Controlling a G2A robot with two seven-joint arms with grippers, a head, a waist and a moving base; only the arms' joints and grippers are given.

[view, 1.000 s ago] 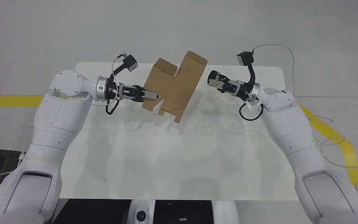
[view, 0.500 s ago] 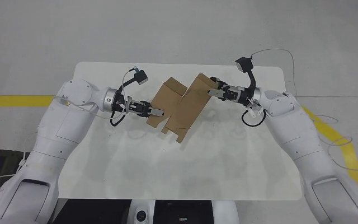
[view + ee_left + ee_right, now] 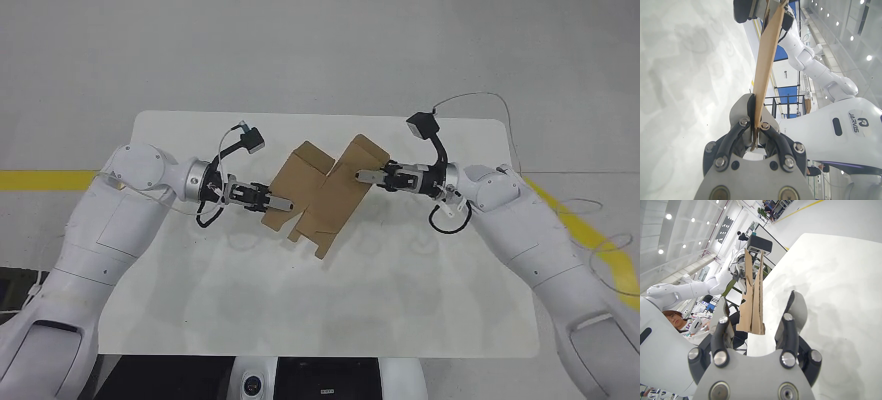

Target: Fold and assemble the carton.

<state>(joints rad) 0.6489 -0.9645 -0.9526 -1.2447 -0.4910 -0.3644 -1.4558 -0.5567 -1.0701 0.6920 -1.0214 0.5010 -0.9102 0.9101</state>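
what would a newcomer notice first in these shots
The flattened brown carton, held over the far half of the white table. The left claw is shut on one end; the right claw stands open at the opposite edge, a finger on either side.

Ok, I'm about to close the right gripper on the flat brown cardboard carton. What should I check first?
1. The left gripper is shut on the flat brown cardboard carton: ok.
2. The right gripper is open: ok.
3. The carton's free edge sits between the right gripper's fingers: ok. It touches neither of them.
4. The carton is collapsed flat, with no panel opened: ok.
5. The carton's lower corner is clear of the white table: ok.
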